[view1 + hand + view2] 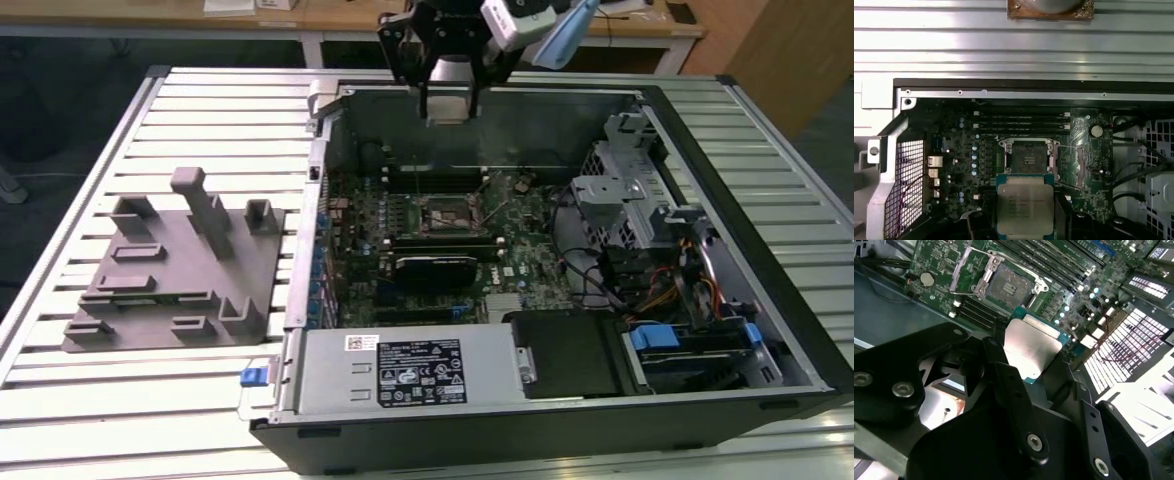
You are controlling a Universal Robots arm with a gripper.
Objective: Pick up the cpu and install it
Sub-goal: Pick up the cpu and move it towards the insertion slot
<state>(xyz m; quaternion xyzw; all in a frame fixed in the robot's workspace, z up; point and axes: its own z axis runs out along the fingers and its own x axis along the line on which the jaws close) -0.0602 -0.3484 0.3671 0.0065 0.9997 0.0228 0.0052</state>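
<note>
Gripper (447, 100) at upper centre of the exterior view, above the far wall of the open computer case (310, 300). In the second wrist view its jaws are closed on two opposite edges of the cpu (1031, 347), which hangs clear above the motherboard, near but apart from the open socket (1009, 286). The chip is judged light, rigid and slick-lidded, with a delicate underside, so the edges suit gripping. Faint print marks its lid, and a label (420, 372) marks the power supply.
</note>
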